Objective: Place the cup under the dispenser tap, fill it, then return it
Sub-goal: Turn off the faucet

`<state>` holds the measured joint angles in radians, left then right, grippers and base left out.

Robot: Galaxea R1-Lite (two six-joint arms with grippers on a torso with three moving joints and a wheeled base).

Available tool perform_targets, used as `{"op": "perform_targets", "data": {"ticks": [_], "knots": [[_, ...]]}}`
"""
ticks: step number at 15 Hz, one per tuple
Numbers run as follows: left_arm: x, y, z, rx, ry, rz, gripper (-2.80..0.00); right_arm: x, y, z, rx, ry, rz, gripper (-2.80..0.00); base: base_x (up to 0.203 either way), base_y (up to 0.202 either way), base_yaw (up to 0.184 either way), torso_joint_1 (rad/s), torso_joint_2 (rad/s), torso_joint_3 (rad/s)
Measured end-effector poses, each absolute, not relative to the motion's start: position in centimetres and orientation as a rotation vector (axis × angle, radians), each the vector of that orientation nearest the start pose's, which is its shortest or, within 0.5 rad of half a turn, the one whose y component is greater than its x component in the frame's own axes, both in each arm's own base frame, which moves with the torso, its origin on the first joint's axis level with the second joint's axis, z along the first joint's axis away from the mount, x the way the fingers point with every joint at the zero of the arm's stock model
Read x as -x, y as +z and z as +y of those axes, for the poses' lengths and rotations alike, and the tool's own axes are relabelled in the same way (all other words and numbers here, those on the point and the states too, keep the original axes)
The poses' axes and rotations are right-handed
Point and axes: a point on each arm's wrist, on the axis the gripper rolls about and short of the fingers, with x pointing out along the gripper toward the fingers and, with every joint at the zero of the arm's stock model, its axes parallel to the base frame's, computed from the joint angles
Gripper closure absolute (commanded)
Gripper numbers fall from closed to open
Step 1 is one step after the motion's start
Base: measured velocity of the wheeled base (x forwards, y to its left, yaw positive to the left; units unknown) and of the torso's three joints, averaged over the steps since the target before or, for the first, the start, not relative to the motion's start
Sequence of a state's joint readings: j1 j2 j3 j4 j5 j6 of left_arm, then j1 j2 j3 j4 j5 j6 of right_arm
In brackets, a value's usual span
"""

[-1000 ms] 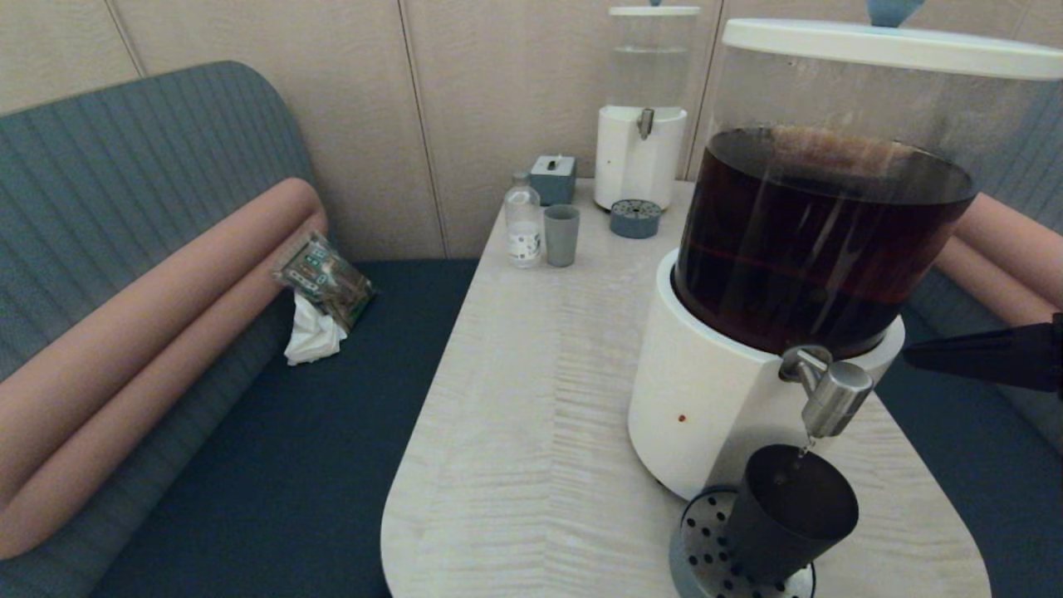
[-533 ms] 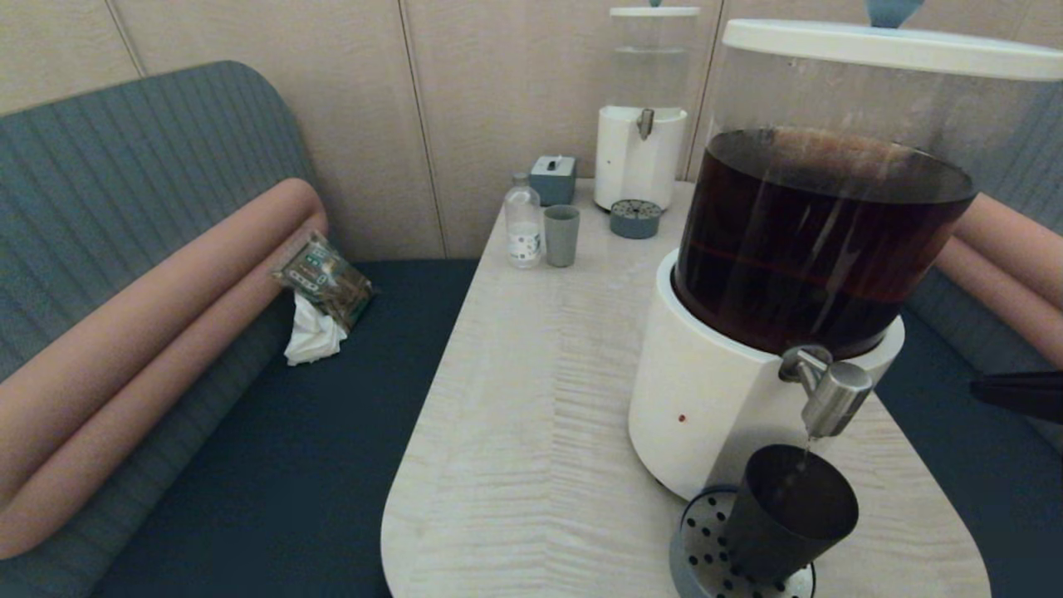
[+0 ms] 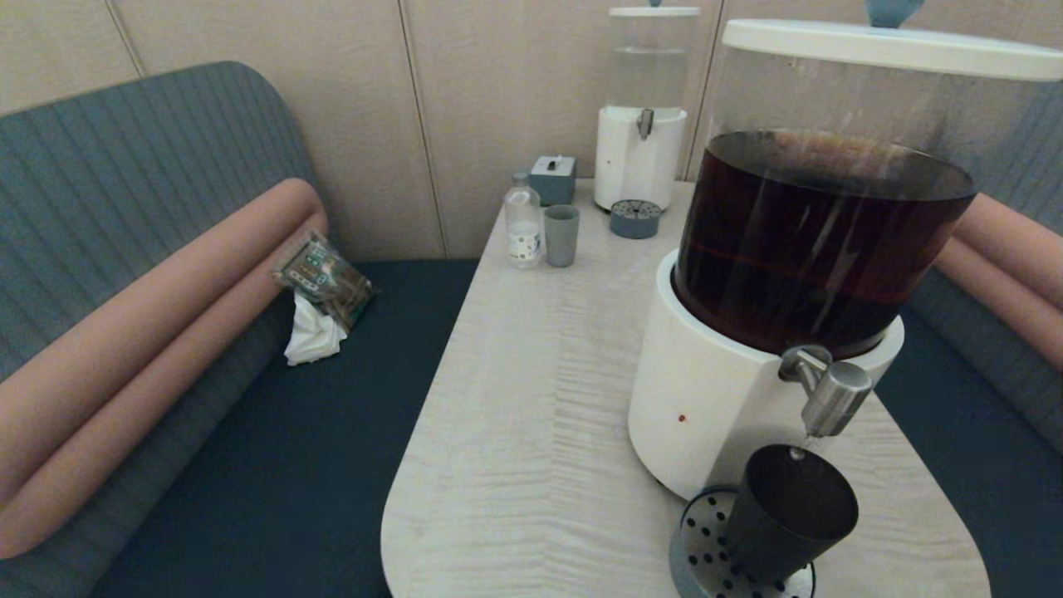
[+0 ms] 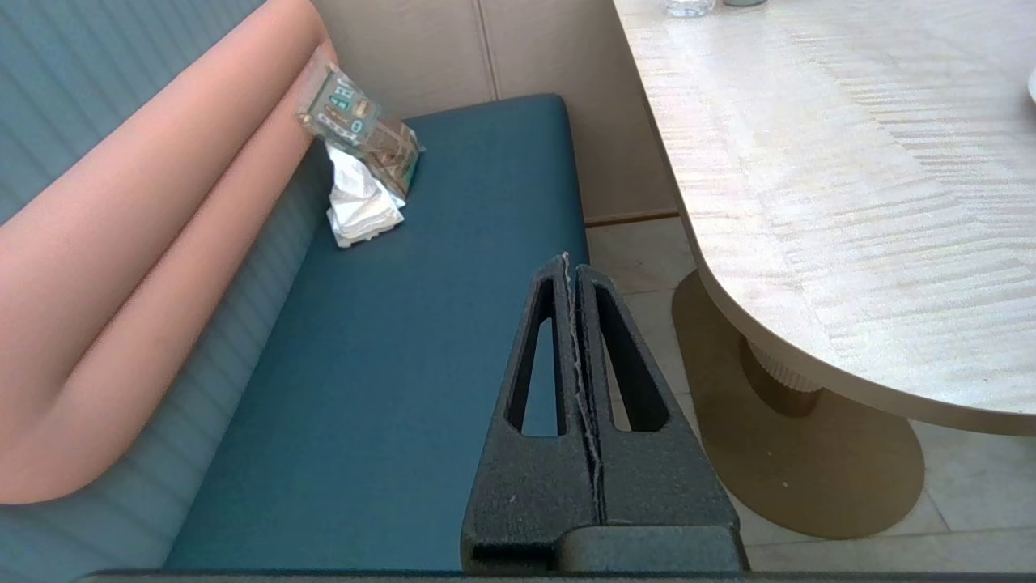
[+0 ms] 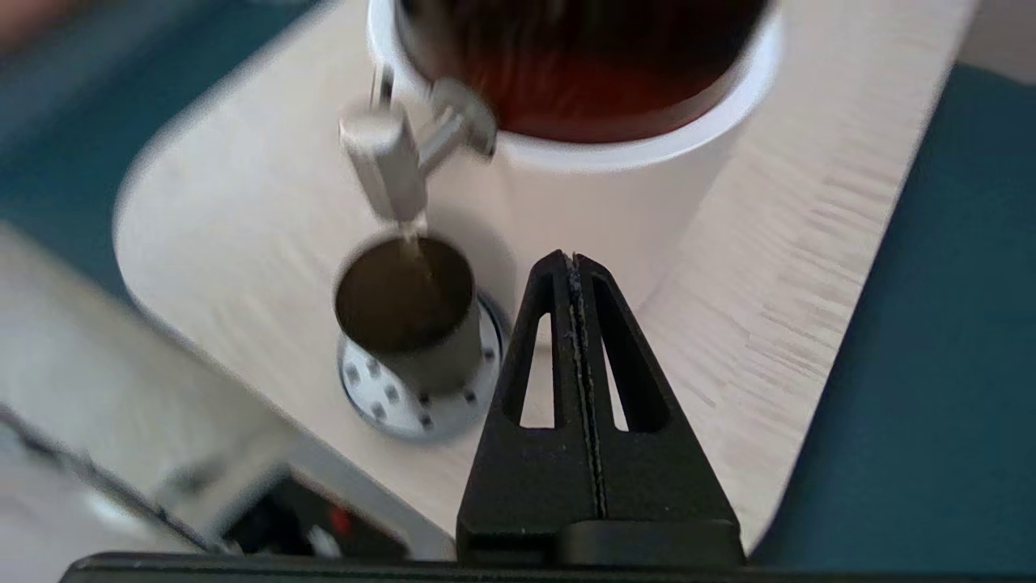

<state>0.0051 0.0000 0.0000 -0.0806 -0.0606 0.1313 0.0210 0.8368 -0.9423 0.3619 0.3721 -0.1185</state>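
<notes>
The black cup (image 3: 789, 515) stands on a perforated grey drip tray (image 3: 702, 552) right below the steel dispenser tap (image 3: 830, 397) of the big dispenser (image 3: 722, 399) holding dark brown liquid. In the right wrist view a thin stream runs from the tap (image 5: 388, 158) into the cup (image 5: 409, 312), which holds brown liquid. My right gripper (image 5: 573, 261) is shut and empty, off to the right of the dispenser and out of the head view. My left gripper (image 4: 569, 261) is shut, parked low over the blue bench seat left of the table.
At the far end of the pale table (image 3: 531, 399) stand a smaller clear-liquid dispenser (image 3: 641, 158), a grey-green tumbler (image 3: 561, 235), a small bottle (image 3: 523, 223) and a grey box (image 3: 553, 178). A packet with tissue (image 3: 320, 291) lies on the left bench. Benches flank both sides.
My right gripper has drawn back to the right from beside the tap and left the head view. The cup and tap have stayed in place.
</notes>
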Motion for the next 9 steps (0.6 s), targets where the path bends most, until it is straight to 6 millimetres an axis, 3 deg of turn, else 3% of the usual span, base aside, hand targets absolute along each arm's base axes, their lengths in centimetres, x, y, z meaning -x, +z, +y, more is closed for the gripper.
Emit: {"op": "perform_targets", "data": {"ticks": [9], "knots": [[2.3, 8.4, -0.1, -0.134, -0.050, -0.084, 0.00, 0.9, 27.5, 0.7, 0.075, 0.283, -0.033, 0.00, 0.000, 0.000, 0.000, 0.000, 0.00, 0.000]]}}
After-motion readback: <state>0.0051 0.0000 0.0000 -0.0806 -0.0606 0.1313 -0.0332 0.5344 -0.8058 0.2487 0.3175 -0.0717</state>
